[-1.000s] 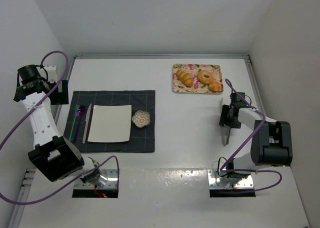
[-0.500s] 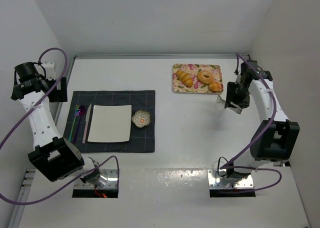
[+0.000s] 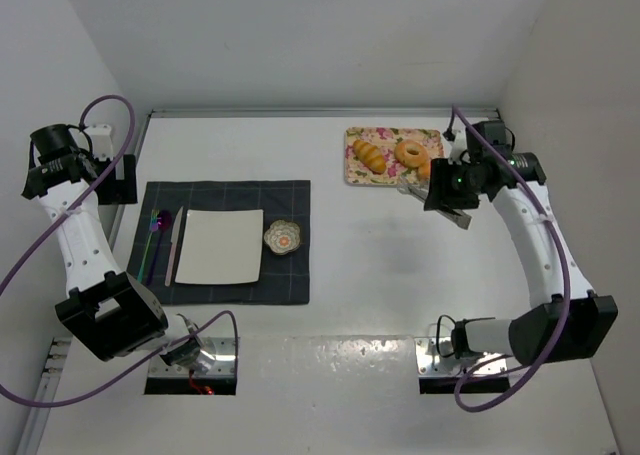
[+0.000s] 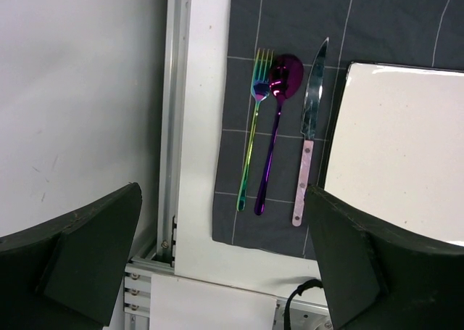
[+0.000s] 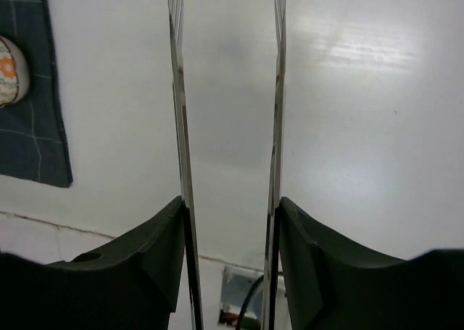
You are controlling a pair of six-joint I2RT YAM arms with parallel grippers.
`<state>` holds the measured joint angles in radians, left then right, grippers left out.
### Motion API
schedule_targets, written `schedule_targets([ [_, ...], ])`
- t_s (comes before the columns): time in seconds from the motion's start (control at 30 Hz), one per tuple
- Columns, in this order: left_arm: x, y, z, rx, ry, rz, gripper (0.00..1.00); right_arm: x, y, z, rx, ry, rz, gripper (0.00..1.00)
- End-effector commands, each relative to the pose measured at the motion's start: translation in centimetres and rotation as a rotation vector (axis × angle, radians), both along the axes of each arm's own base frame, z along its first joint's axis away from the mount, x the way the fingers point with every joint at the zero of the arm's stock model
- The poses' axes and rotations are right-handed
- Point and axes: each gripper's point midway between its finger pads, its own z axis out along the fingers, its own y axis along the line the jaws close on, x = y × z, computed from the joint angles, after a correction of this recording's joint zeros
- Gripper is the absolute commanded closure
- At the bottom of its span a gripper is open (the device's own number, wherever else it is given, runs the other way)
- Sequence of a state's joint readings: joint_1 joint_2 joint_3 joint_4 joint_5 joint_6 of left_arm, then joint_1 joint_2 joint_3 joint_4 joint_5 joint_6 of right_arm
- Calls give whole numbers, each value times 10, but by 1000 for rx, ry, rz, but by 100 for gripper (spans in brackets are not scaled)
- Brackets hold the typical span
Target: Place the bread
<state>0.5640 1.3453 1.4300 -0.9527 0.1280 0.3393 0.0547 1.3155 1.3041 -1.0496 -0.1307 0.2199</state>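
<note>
Right gripper [image 3: 437,187], clamped on tongs [image 5: 226,105], should straddle one bread [image 3: 369,156] piece near the surface's far edge.

dark placemat [image 3: 290,275], square plate [image 3: 221,246], fork [image 4: 251,129], spoon [image 4: 275,120], knife [image 4: 309,140]

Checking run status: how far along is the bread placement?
Nothing placed yet. The twisted roll and bagel sit on the floral tray; the white plate is bare. In hand: the right gripper holds metal tongs, spread, beside the tray. The left gripper is open over the cutlery. All transfers remain.
</note>
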Motion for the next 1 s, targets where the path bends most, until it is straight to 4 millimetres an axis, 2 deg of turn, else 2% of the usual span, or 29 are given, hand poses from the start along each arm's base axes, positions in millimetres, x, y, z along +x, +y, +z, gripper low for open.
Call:
schedule_targets([
  [0.0,4,-3,16,19,-39,-30,0,44,17,23,5,-186,23,50],
  [0.03,2,-4,16,19,-39,-30,0,52,21,19,-9,-186,40,50],
  [0.07,2,-4,16,19,-39,-30,0,60,25,24,-17,-213,63,50],
  [0.1,2,-4,16,19,-39,-30,0,75,33,18,-28,-224,90,48],
  [0.13,-1,-6,18,20,-41,-30,0,84,40,27,-45,-259,130,48],
  [0.17,-1,-6,18,20,-41,-30,0,93,44,28,-72,-280,169,47],
  [0.2,-1,-6,18,20,-41,-30,0,105,40,9,-138,-245,184,47],
  [0.27,-4,-6,16,21,-29,-24,0,124,45,18,-173,-292,209,46],
  [0.3,-5,-6,19,26,-37,-24,0,136,45,3,-201,-272,237,46],
  [0.33,-5,-6,19,26,-37,-24,0,147,45,5,-209,-301,238,46],
  [0.4,-5,-5,19,32,-33,-18,0,168,48,-14,-238,-284,280,45],
  [0.47,-8,-4,18,33,-21,-11,0,178,53,-15,-250,-294,317,43],
  [0.53,-9,-5,14,29,-13,-11,0,185,57,-36,-263,-255,349,42],
  [0.57,-10,-3,14,34,-10,-5,0,192,58,-32,-275,-269,350,42],
  [0.6,-10,-3,14,34,-9,-5,0,196,60,-48,-292,-239,370,42],
  [0.67,-11,-2,14,40,-6,1,0,204,58,-49,-333,-251,381,42],
  [0.8,-12,0,14,47,-1,8,0,213,62,-69,-353,-224,402,41],
  [0.87,-23,0,-11,33,71,28,0,213,68,-90,-313,-181,420,41],
  [0.97,-30,2,-32,33,122,47,0,211,71,-99,-300,-151,418,41],
])
